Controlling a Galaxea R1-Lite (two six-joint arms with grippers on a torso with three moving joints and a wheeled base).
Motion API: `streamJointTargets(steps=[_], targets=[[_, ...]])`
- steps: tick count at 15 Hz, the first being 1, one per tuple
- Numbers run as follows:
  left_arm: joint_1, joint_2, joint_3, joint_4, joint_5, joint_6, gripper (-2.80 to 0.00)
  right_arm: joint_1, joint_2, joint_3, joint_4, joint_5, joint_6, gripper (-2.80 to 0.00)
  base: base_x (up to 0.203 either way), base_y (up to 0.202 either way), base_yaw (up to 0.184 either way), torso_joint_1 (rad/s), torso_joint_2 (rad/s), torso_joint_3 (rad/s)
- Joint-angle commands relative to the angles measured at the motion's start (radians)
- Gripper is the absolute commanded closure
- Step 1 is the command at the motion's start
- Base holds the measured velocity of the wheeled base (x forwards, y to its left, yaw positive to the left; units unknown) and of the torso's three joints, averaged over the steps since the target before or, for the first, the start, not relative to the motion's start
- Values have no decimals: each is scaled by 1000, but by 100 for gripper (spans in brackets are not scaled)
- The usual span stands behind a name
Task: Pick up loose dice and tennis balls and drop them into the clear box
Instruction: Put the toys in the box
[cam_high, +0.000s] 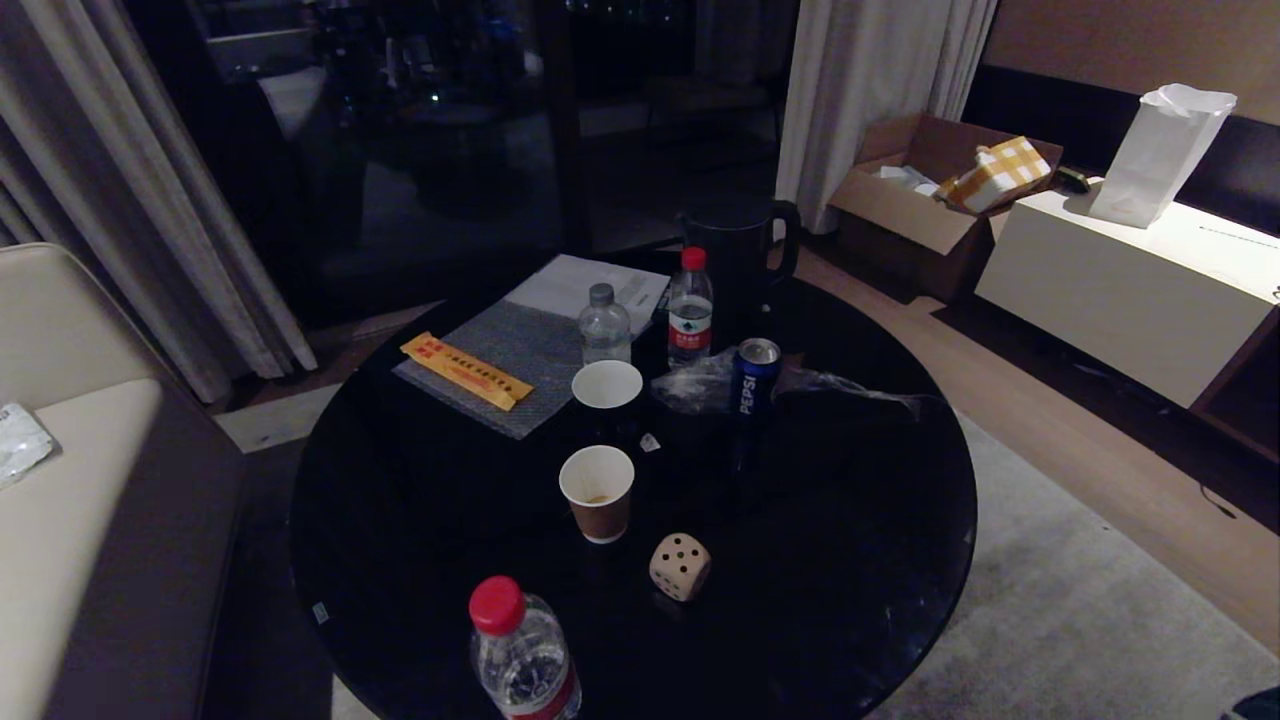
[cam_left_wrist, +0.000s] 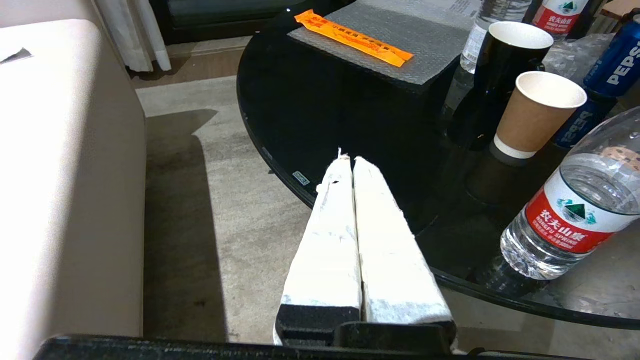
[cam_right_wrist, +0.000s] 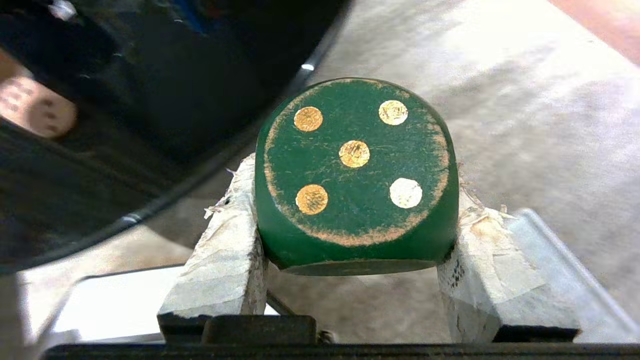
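Dark green die (cam_right_wrist: 355, 175), five gold pips showing, clamped between the right gripper (cam_right_wrist: 356, 240) fingers, off the round black table's (cam_high: 880, 560) edge over grey carpet (cam_right_wrist: 525, 125); beige die (cam_high: 680, 567) near the table's front rim, open room around it; left gripper (cam_left_wrist: 350, 165) closed, empty, beside the rim; Pepsi can (cam_high: 756, 376) legible.

I see a green die (cam_right_wrist: 356, 175) of matt painted wood, worn bare at its edges, between end effector pads (cam_right_wrist: 227, 260) wrapped in frayed white tape. The table (cam_high: 850, 520) is glossy black, the cup (cam_high: 597, 492) brown paper, the carpet (cam_right_wrist: 525, 125) rough.
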Motion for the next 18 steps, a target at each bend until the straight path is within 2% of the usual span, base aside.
streamJointTargets(steps=[1, 5, 8, 9, 13, 18], targets=[[0, 2, 2, 0, 1, 0, 0, 7, -132, 18, 67, -84, -32, 0, 0, 0, 0, 0, 0, 0], [0, 2, 2, 0, 1, 0, 0, 9, -129, 26, 79, -83, -56, 0, 0, 0, 0, 0, 0, 0], [0, 2, 2, 0, 1, 0, 0, 99, -195, 25, 78, -86, -46, 0, 0, 0, 0, 0, 0, 0], [0, 2, 2, 0, 1, 0, 0, 106, -231, 25, 78, -85, -43, 0, 0, 0, 0, 0, 0, 0], [0, 2, 2, 0, 2, 0, 0, 101, -421, 25, 79, -82, -49, 0, 0, 0, 0, 0, 0, 0], [0, 2, 2, 0, 1, 0, 0, 101, -415, 25, 79, -82, -43, 0, 0, 0, 0, 0, 0, 0]])
